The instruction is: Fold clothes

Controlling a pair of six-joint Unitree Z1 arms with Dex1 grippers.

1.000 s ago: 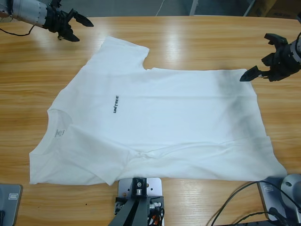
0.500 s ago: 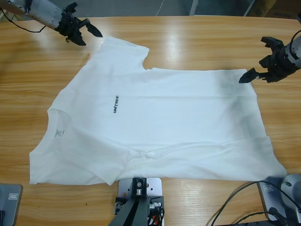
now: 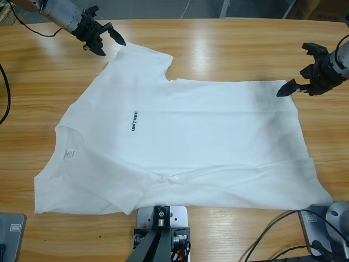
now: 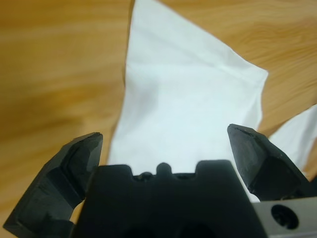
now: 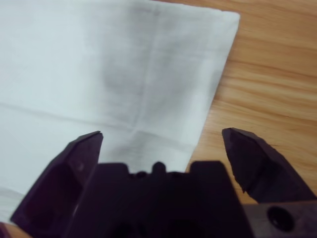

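- High view: the bench [image 3: 229, 49] is the largest thing, a long surface of pale wood with glossy streaks of reflected light, running the full width of the picture.
- The T-shirt [image 3: 191, 147] lies spread flat on the bench, front up, covering most of its middle. Its neck opening is toward the left edge, its hem toward the right. One sleeve points to the far side of the bench, the other lies along the near edge.
- The left arm comes in from the upper left corner, slanting down toward the far sleeve. Its left claw [image 3: 103, 38] sits just beside the tip of that sleeve, with the jaws spread wide and nothing between them.
- Left wrist view: the left claw [image 4: 166, 148] looks down over the sleeve's white cloth [image 4: 188, 99], both jaws standing wide on either side of it, bare wood to the left and upper right.
- The right arm enters from the right edge in the high view. Its right claw [image 3: 305, 71] hangs at the far hem corner of the shirt, one jaw tip just at the cloth's edge, jaws wide apart and holding nothing.
- Right wrist view: the right claw [image 5: 161, 148] straddles the hem edge; white cloth fills the left, wood grain the right.
- Small black chest lettering [image 3: 134, 120] runs sideways near the shirt's middle left.
- A small white neck label [image 3: 68, 154] shows inside the collar.
- Black cables [image 3: 278, 234] loop on the bench at the lower right.
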